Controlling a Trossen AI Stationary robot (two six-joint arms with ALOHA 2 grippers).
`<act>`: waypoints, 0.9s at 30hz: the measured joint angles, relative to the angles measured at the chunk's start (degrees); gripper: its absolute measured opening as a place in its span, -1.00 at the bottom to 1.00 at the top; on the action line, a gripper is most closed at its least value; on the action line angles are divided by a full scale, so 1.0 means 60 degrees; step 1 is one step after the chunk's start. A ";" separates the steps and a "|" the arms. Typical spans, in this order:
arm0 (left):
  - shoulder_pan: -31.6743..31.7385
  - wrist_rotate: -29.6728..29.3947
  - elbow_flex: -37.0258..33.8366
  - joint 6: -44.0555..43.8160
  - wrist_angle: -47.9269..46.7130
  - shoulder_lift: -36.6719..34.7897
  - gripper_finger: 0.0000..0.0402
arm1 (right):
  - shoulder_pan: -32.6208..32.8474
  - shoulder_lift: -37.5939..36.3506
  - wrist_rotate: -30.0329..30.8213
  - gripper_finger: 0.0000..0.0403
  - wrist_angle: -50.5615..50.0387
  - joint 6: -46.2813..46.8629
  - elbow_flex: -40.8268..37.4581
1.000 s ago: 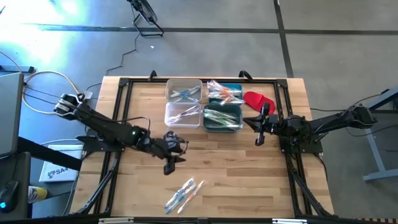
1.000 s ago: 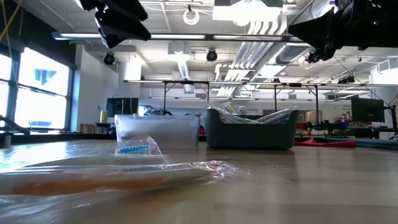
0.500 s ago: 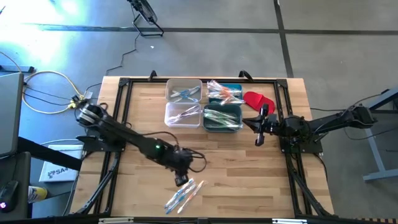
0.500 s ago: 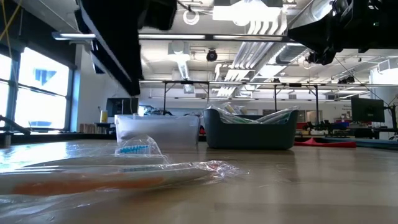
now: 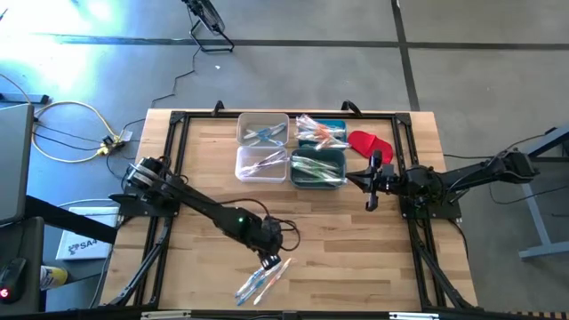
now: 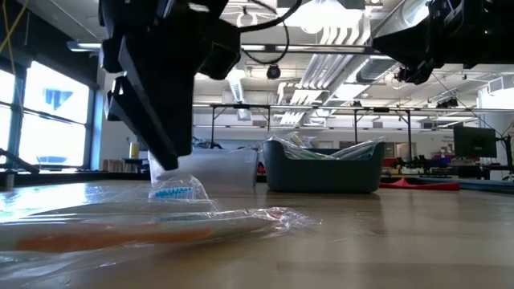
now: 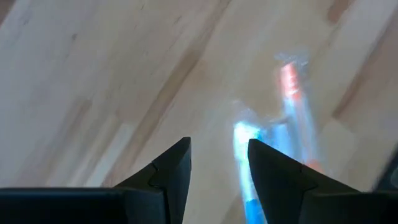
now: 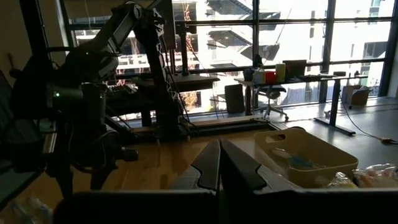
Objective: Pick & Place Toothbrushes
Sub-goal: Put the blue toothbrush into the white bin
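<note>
A small bunch of plastic-wrapped toothbrushes (image 5: 262, 280) lies loose on the wooden table near its front edge; the low view shows it close up (image 6: 161, 218), with a blue brush head. My left gripper (image 5: 267, 260) hangs just above the bunch's far end, slanting steeply down, open, fingers apart over the blue and orange brushes (image 7: 289, 93). I see no touch. More toothbrushes lie in the clear bins (image 5: 262, 142) and teal bins (image 5: 318, 151) at the far side. My right gripper (image 5: 357, 176) waits shut, raised, beside the teal bins.
A red cloth-like piece (image 5: 369, 142) lies right of the bins. A black frame (image 5: 178, 120) runs along the table's edges. Bare wood (image 5: 356, 249) stretches between the bins and the loose bunch.
My left gripper has swung from the table's middle left toward the near edge and to the right, sinking toward the loose toothbrushes. It has tipped more steeply downward and rolled. Its fingers have stayed open. The toothbrushes have not moved.
</note>
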 joint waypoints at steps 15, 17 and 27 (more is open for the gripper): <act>0.0012 0.0046 0.0004 -0.0033 0.0353 0.0095 -0.22 | 0.0000 0.0004 -0.0028 -0.98 -0.0248 0.0213 0.0000; 0.0011 0.0050 0.0004 -0.0062 0.0363 0.0095 -0.22 | 0.0000 0.0000 -0.0101 -0.98 -0.0249 0.0237 0.0000; -0.0007 0.0164 0.0003 -0.0139 0.0757 0.0168 -0.22 | 0.0000 0.0004 -0.0276 -0.98 -0.0256 0.0240 0.0000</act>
